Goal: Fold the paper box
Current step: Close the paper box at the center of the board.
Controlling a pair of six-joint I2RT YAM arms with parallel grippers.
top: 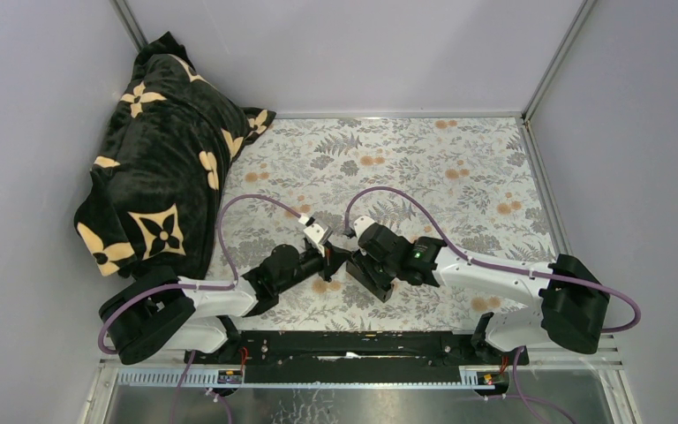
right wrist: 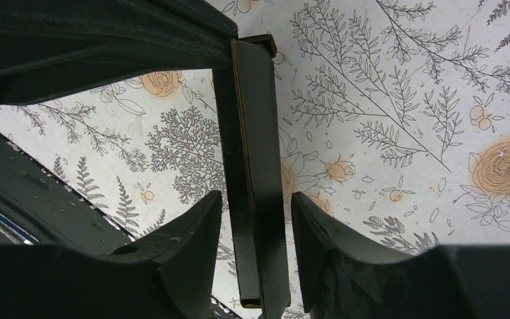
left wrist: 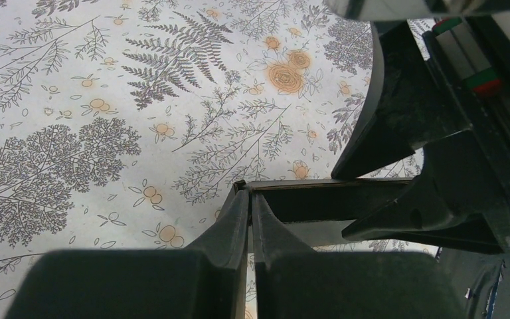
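Seen edge-on from my wrist cameras, the paper box (right wrist: 252,119) is a slim shell of plain matte black card, standing open, so I can see into it. It sits between the two arms, over the floral tablecloth (right wrist: 405,100) near the table's front middle. My left gripper (left wrist: 247,199) is pinched tight on one corner. The right gripper (right wrist: 255,199) straddles the card, jaws parted with a slim gap either side.
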